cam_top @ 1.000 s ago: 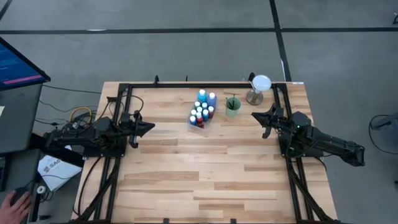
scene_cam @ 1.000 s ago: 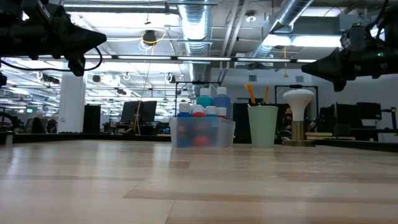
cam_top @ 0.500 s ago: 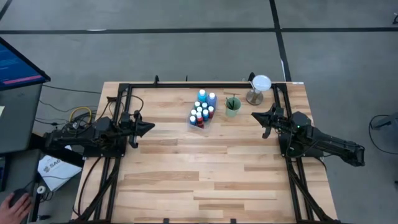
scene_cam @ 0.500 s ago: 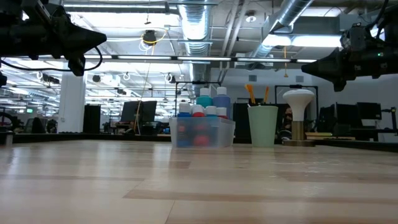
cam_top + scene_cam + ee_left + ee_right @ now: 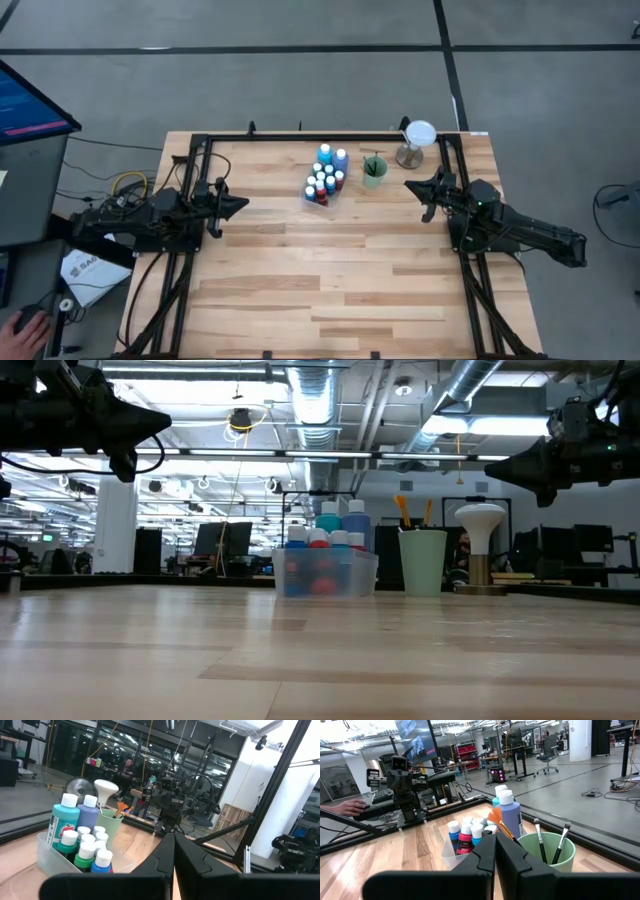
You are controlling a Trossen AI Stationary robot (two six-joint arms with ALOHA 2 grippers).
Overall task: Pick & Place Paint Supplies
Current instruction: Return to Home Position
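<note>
Nothing on the bench (image 5: 330, 290) has shifted in the last second: both arms hang where they were, and the supplies sit as before. Only a person's hand (image 5: 20, 328), off the bench near the left arm's base, has slid a touch.

The paint bottles (image 5: 326, 178) stand white-capped and packed together in a clear tray (image 5: 309, 196) toward the far side of the bench, about midway between the two arms. Two taller ones, teal and blue-violet, stand at the tray's far end, with the small red, blue and green ones in front of them. Just beside the tray, on the right arm's side, stands the green cup (image 5: 374, 180) with the paintbrushes (image 5: 374, 163) upright in it.

The left end effector (image 5: 243, 203) hovers above the bench, well apart from the tray and pointing toward it, its fingers pressed together with nothing between them. The right end effector (image 5: 409, 186) hovers near the cup, clear of it, and is likewise closed on nothing. A white-headed stand (image 5: 418, 140) sits at the far right corner, just beyond the cup.

From table height the tray's wall blurs the lower halves of the bottles, and the nearer ones cover those behind, so I cannot count them exactly. Only the upper ends of the brushes show above the cup's rim. One has orange bristles and two have dark tips; the lower parts of the shafts are hidden inside.
</note>
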